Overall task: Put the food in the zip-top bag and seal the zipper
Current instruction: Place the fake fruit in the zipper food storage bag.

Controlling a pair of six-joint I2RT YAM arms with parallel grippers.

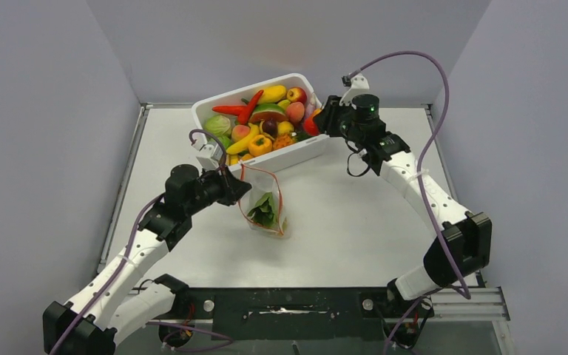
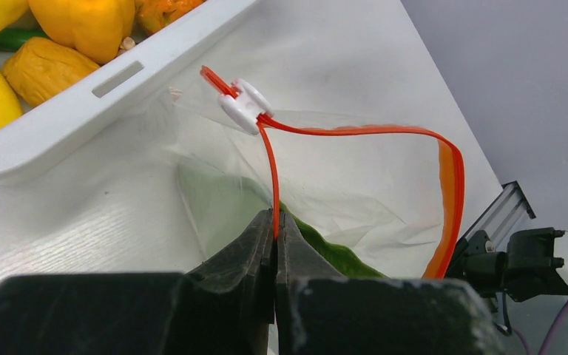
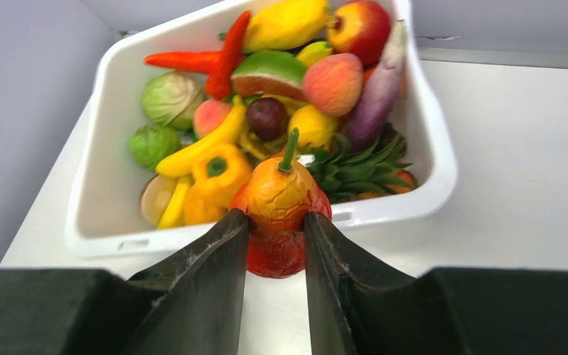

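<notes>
The clear zip-top bag stands open near the table's middle, a green leaf inside. My left gripper is shut on the bag's red-orange zipper strip and holds the mouth open; the white slider sits at the strip's far end. The leaf shows through the bag in the left wrist view. My right gripper is shut on a red-orange wrinkled toy fruit with a green stem, held above the tub's near right edge. Several other toy fruits and vegetables fill the tub.
The white rectangular tub stands at the back centre, tilted, just behind the bag; it also shows in the right wrist view and the left wrist view. Grey walls close in the table on three sides. A black rail runs along the near edge.
</notes>
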